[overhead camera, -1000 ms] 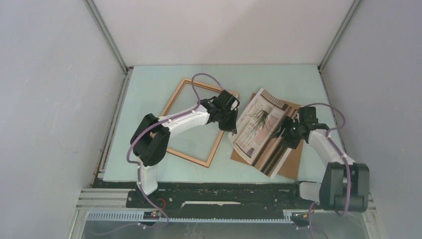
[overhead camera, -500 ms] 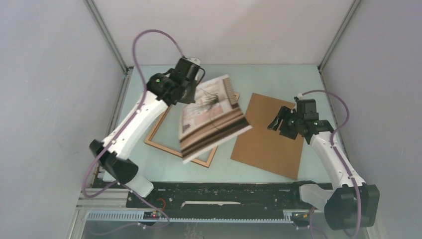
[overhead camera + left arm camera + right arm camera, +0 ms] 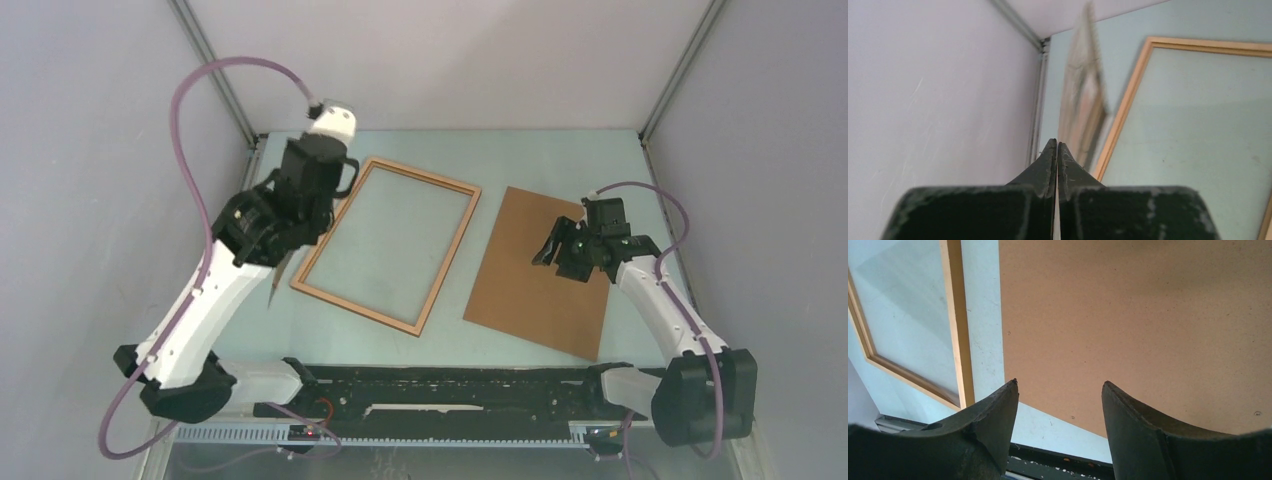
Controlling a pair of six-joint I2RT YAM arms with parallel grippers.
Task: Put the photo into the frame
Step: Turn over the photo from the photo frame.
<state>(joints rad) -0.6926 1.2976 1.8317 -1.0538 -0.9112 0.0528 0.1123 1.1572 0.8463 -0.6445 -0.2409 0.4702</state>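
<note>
Unfinished: photo (image 3: 1082, 95) pinched edge-on by closed left gripper (image 3: 1056, 143), not yet laid in frame (image 3: 425, 174); right gripper (image 3: 1060, 383) spread, empty.

The left arm (image 3: 215, 290) and the right arm (image 3: 660, 300) are wearing white shells over black joints. A purple cable (image 3: 200, 72) is looping at eleven o'clock in the overhead view, a second cable (image 3: 650, 188) arching at three o'clock. Black tapered fingers (image 3: 1043, 175) are showing scuffed, greyish edges.

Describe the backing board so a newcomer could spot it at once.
On the pale green table, look right of centre, beneath the right gripper. The backing board lies flat: a solid plain-brown rectangle, unlike the frame to its left, a thin wooden outline with table showing through.
</note>
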